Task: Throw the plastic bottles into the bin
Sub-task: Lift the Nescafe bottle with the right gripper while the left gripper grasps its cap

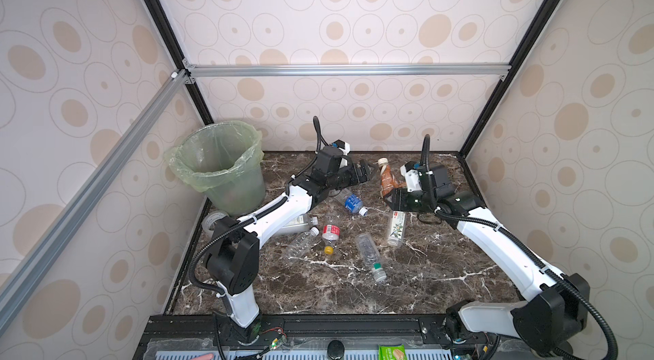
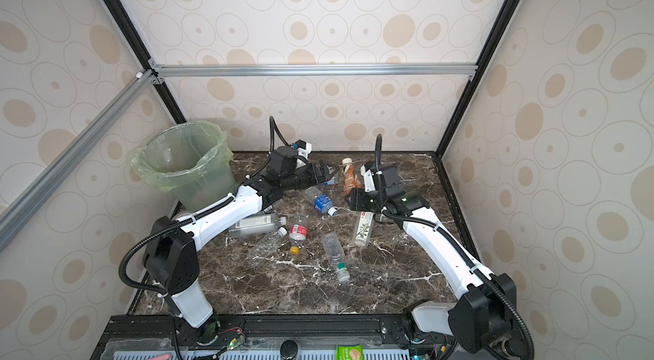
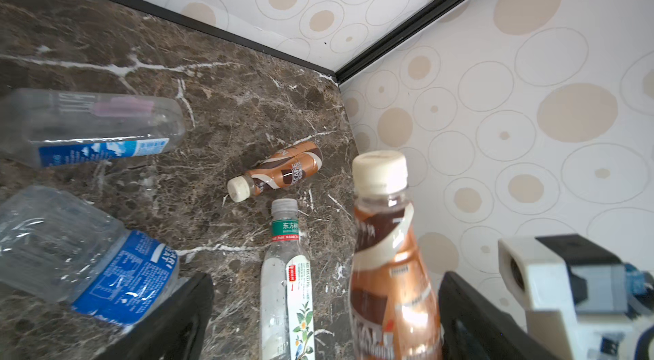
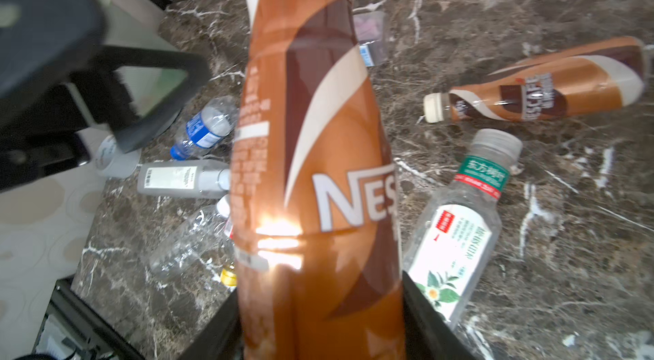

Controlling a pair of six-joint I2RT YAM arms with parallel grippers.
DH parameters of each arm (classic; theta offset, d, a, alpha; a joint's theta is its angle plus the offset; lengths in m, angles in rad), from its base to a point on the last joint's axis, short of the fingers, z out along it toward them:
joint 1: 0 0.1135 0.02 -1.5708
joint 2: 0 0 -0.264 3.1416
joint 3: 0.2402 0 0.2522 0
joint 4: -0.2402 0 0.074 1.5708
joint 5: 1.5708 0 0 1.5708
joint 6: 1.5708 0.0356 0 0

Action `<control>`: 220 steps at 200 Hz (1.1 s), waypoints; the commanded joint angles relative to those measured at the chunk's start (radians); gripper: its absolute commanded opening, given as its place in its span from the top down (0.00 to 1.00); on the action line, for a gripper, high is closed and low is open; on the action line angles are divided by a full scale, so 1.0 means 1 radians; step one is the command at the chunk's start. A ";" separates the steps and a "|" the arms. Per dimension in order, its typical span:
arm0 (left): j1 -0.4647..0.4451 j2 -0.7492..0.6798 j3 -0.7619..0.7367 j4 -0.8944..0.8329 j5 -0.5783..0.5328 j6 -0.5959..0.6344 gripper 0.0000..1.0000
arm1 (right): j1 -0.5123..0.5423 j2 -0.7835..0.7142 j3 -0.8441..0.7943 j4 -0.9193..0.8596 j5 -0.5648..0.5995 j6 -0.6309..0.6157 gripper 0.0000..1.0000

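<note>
Within the right end effector (image 1: 387, 198) sits a cream-capped, brown-labelled bottle (image 1: 386, 177)

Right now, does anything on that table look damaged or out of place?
Yes. One white-capped clear bottle left of centre looks crumpled, and a tape roll beside the bin is no bottle at all.

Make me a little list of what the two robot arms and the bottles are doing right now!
Right gripper: closed on the brown coffee bottle, cap up
Left gripper: open, empty, close beside that bottle
Bin: back left corner, green bag folded over its rim
Lying on the table: blue-label bottle, red-label bottle, tea bottle, second brown bottle, and a few more
Not yet done: the held bottle is far from the bin
</note>
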 commanded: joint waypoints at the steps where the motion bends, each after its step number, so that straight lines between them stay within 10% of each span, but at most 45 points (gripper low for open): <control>1: 0.013 0.017 0.046 0.077 0.056 -0.080 0.01 | 0.052 0.005 0.040 0.032 0.005 0.005 0.43; 220: 0.039 -0.002 -0.037 0.150 0.052 -0.070 0.69 | 0.163 0.046 -0.007 0.105 0.029 0.011 0.37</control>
